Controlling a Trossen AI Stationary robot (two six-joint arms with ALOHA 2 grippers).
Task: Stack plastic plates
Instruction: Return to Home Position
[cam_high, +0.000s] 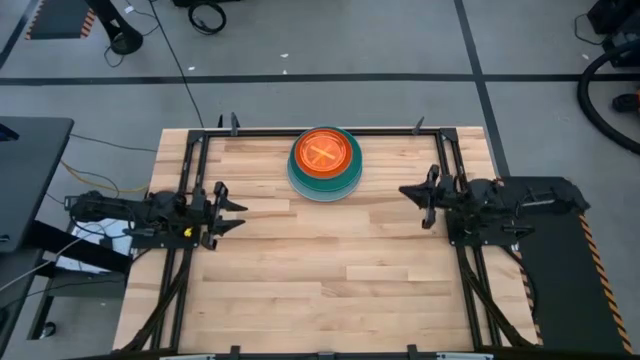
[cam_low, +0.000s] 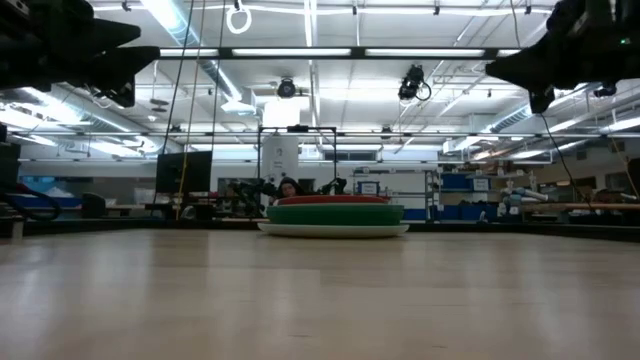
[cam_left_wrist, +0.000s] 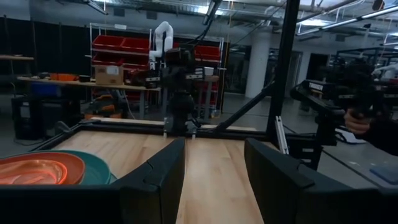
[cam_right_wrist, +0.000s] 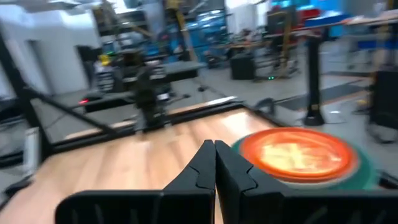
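Sitting at the far middle of the wooden table (cam_high: 330, 270), the stack of plastic plates (cam_high: 325, 166) is a single pile just inside the far rail of the black frame (cam_high: 260, 131). A translucent orange plate (cam_high: 325, 152) lies on top. Under it a red-orange rim shows, then dark green and teal rims, with a light blue plate (cam_high: 322, 193) at the bottom. From table height the pile (cam_low: 333, 215) reads as a pale base, a green band and a red top, lying level.

The left gripper (cam_high: 232, 210) hangs at the left side of the table, about midway between near and far, well apart from the stack. Its own view shows the two dark fingers (cam_left_wrist: 165, 171) part open with bare wood between them and nothing held; the orange plate (cam_left_wrist: 37, 169) and a teal rim (cam_left_wrist: 96, 165) show off to one side.

The right gripper (cam_high: 408, 190) hangs at the right side, also well apart from the stack. Its fingers (cam_right_wrist: 205, 165) are pressed together tip to tip and hold nothing, with the orange plate (cam_right_wrist: 295, 152) beyond them.
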